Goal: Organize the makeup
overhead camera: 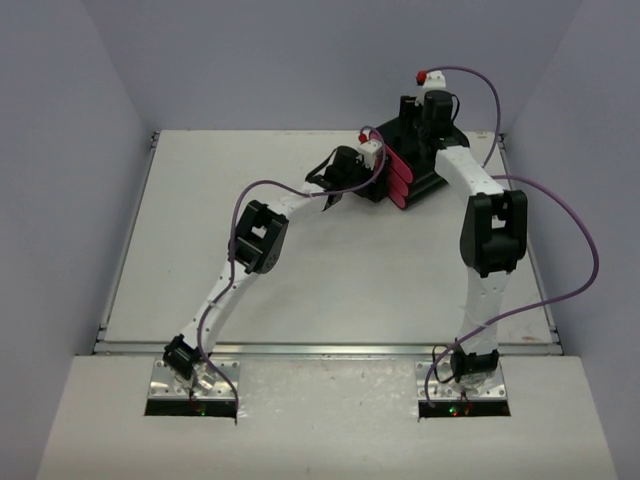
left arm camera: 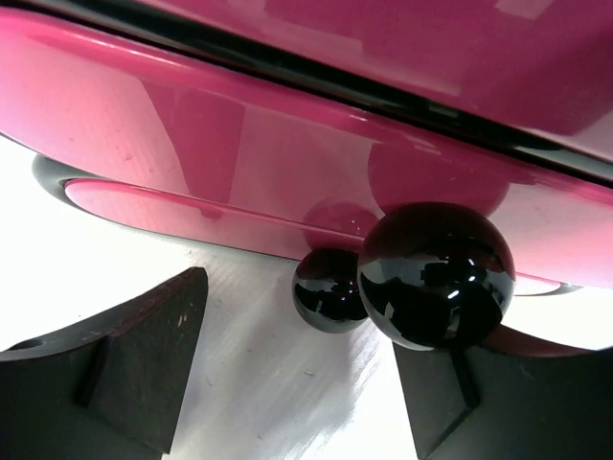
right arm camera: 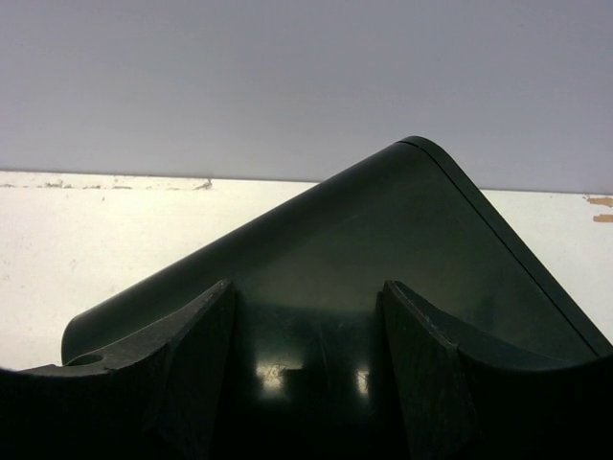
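Your L gripper [left arm camera: 292, 355] stands wide, fingers either side of black knob [left arm camera: 436, 273] on pink drawer [left arm camera: 239, 144]; L arm stretched fwd-right across table [overhead camera: 300, 270]. R arm elbow-up, R gripper [right arm camera: 306, 316] open atop black box [right arm camera: 402, 220]. Makeup: not visible, can't tell where.

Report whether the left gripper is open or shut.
Open. The left gripper shows fingers wide apart in its wrist view, bare table between them, black drawer knobs just ahead.

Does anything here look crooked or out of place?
The black box sits turned at an angle to the table edges, its pink drawers facing the left gripper. Nothing looks spilled or broken.
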